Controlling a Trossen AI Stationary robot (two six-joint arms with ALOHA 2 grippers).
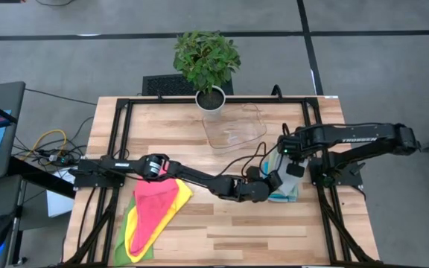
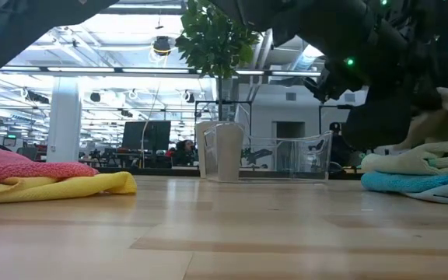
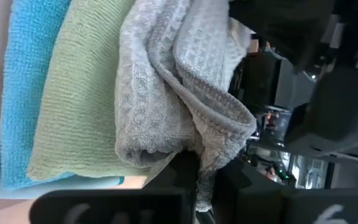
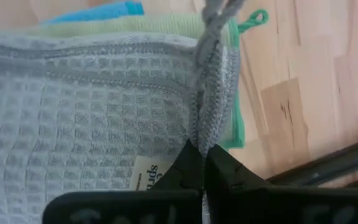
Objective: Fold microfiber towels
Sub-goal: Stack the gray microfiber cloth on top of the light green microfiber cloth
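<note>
A stack of folded towels lies at the table's right: a bright blue towel (image 3: 23, 93) at the bottom, a light green towel (image 3: 79, 93) on it, and a grey waffle-weave towel (image 4: 73, 118) on top. The stack also shows in the high view (image 1: 285, 192) and the low view (image 2: 418, 183). My left gripper (image 1: 272, 186) reaches across the table to the stack and is shut on the grey towel. My right gripper (image 1: 293, 170) stands over the stack and is shut on the same towel. A loose pile of pink (image 1: 153, 208), yellow and green towels lies at the near left. My left gripper pinches a bunched, hemmed edge of the grey towel (image 3: 201, 158) between its two fingers; several layers show there. The rest of the towel lies partly on the green towel. My right gripper pinches a hemmed edge of the grey towel (image 4: 205, 134) between its two fingertips, coming from above. That edge stands up in a ridge; the rest of the towel is partly lifted off the stack.
A clear plastic tray (image 1: 233, 128) and a potted plant (image 1: 208, 97) stand at the table's far middle. Black frame rails (image 1: 326, 216) run along the table's left and right sides. Bare wood lies in the near middle.
</note>
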